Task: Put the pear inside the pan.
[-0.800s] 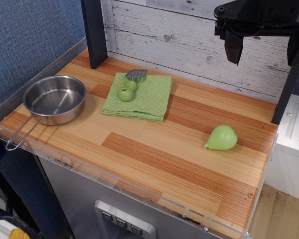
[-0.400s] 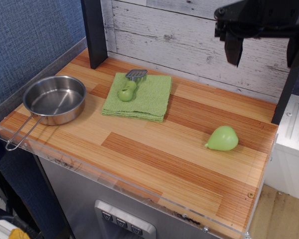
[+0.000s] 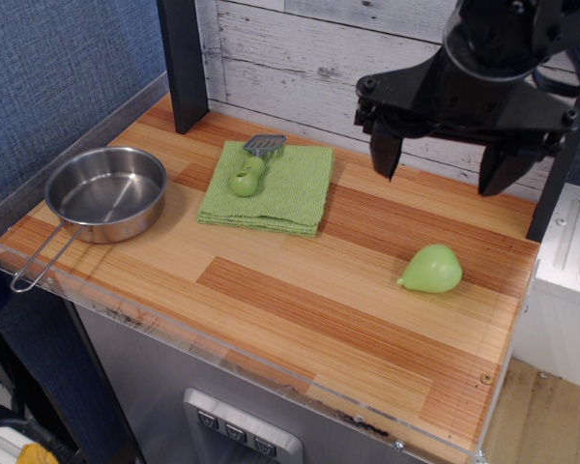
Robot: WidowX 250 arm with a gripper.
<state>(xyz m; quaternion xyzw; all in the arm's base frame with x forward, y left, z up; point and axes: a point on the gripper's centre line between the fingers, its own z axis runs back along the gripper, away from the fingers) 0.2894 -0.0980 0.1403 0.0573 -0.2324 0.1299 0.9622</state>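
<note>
The light-green pear (image 3: pixel 431 268) lies on its side on the wooden table top at the right, its point toward the left. The shiny steel pan (image 3: pixel 105 192) stands empty at the left edge, its wire handle (image 3: pixel 41 262) pointing to the front. My black gripper (image 3: pixel 445 164) hangs open in the air above and a little behind the pear, its two fingers (image 3: pixel 385 152) spread wide apart. It holds nothing.
A folded green cloth (image 3: pixel 268 188) lies at the back middle with a small green two-lobed item with a grey metal head (image 3: pixel 248 172) on it. A dark post (image 3: pixel 182 63) stands at the back left. A clear plastic rim (image 3: pixel 232 362) runs along the table's front.
The gripper has come down and to the left from the top right corner, and both its fingers now show spread above the pear. The pear and pan have not moved.
</note>
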